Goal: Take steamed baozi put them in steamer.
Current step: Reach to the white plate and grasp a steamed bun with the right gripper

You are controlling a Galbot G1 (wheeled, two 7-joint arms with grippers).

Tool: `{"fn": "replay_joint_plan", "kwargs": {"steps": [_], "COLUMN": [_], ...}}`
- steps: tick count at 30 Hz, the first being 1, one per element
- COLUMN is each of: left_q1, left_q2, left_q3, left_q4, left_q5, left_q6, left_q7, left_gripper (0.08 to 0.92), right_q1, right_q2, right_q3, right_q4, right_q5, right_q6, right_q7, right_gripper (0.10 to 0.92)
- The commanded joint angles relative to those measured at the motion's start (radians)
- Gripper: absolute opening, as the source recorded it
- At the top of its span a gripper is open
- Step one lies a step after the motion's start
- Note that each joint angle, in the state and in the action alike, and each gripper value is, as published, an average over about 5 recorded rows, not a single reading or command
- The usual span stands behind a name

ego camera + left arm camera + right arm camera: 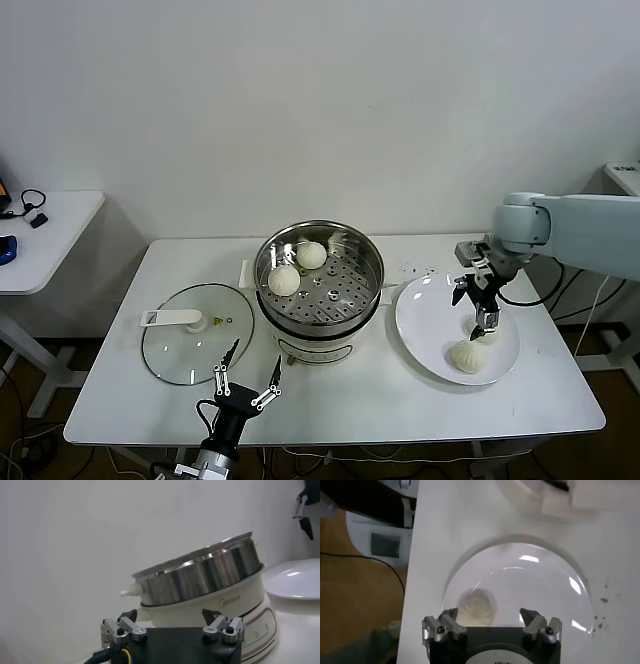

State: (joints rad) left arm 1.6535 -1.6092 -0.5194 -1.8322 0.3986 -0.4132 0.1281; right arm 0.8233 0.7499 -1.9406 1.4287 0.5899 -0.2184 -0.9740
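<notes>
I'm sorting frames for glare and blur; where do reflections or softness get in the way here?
Head view: bright glints on the steamer rim, sheen on the glass lid. Left wrist view: the steamer's steel wall mirrors the room in streaks. Right wrist view: window-like highlights on the plate; the baozi by the right gripper looks soft.

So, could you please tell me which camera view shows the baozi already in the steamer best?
The head view: it looks down into the steamer and shows two baozi on the perforated tray. The left wrist view shows only the steamer's outer wall; the right wrist view shows neither.
</notes>
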Motion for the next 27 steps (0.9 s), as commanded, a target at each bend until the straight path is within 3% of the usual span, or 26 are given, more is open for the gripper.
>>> {"fn": "replay_joint_plan", "kwargs": {"steps": [1,27], "left_q1": [0.0,-0.008], "left_q2": [-0.046,-0.046], "left_q3": [0.001,-0.008], "left_q4": [0.003,0.015], "left_q5": [0.001,-0.004], "left_q6": [0.001,0.002], "left_q7": [-0.001,0.0], "left_gripper": [0.823,0.823], "right_q1": [-0.09,-0.291], "right_q2": [-0.034,-0.018], "right_q3": [0.023,0.122], "right_q4": [-0.008,-0.121], "right_q5": [-0.046,-0.115], "right_q6": [-0.006,-0.01], "right_q7": [0.009,0.049], "right_gripper": [0.823,0.823]}}
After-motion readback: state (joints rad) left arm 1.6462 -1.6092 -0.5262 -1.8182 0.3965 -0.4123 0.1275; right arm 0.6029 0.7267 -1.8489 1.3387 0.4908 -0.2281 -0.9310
